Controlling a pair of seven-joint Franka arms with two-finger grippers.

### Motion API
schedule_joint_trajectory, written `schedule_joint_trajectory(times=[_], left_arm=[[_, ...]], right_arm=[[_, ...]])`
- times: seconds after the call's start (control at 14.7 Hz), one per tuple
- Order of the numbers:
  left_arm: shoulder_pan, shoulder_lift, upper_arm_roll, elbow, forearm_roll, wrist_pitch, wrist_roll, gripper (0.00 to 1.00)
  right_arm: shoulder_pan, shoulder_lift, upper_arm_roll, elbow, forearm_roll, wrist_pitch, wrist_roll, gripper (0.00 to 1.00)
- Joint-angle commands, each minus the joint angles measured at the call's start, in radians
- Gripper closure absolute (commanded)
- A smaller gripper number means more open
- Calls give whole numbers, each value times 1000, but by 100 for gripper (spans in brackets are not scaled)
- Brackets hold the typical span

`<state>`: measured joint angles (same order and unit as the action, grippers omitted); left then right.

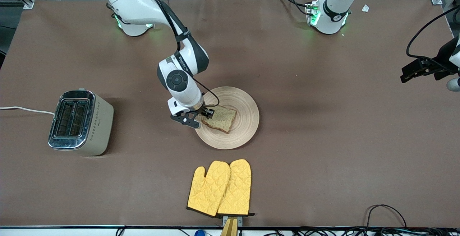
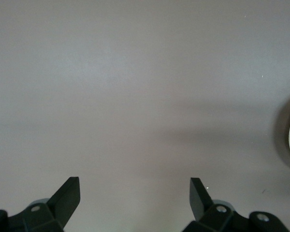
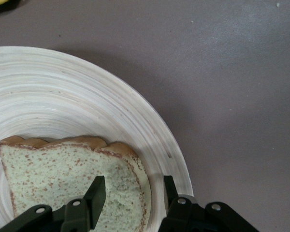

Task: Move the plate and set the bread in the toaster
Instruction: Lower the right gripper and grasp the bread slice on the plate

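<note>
The light-wood plate (image 1: 245, 108) lies mid-table with the slice of bread (image 1: 221, 119) flat on it. My right gripper (image 1: 206, 115) is down at the bread's edge on the toaster's side, open, one finger over the bread and the other over the plate's bare wood. In the right wrist view the bread (image 3: 58, 183) lies on the plate (image 3: 77, 96) with the right gripper (image 3: 133, 193) straddling its crust edge. The cream toaster (image 1: 82, 123) stands toward the right arm's end, slots up. My left gripper (image 1: 420, 71) waits raised at the left arm's end, open and empty (image 2: 134, 191).
A pair of yellow oven mitts (image 1: 221, 188) lies nearer the front camera than the plate. The toaster's white cord (image 1: 25, 109) runs off the table's edge. Black cables (image 1: 384, 214) lie at the table's front corner.
</note>
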<state>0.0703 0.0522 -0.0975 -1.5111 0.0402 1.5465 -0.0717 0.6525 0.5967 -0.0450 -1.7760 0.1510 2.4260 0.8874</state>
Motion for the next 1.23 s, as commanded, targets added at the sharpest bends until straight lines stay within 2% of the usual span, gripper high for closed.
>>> schedule_joint_trajectory(times=[0.0, 0.61, 0.82, 1.02, 1.16], left_arm=[[-4, -12, 7, 5, -14, -14, 17, 0], [-4, -9, 7, 6, -34, -3, 17, 0], [-6, -6, 7, 6, -33, -3, 15, 0], [-6, -8, 7, 8, -31, -3, 13, 0], [-6, -6, 7, 8, -26, -3, 13, 0]], right_arm=[[9, -6, -6, -8, -22, 10, 27, 43], [39, 9, -7, -10, -24, 24, 67, 48], [41, 14, -7, -13, -33, 39, 67, 56], [44, 26, -9, -14, -60, 57, 67, 58], [47, 26, -25, -14, -68, 59, 67, 63]])
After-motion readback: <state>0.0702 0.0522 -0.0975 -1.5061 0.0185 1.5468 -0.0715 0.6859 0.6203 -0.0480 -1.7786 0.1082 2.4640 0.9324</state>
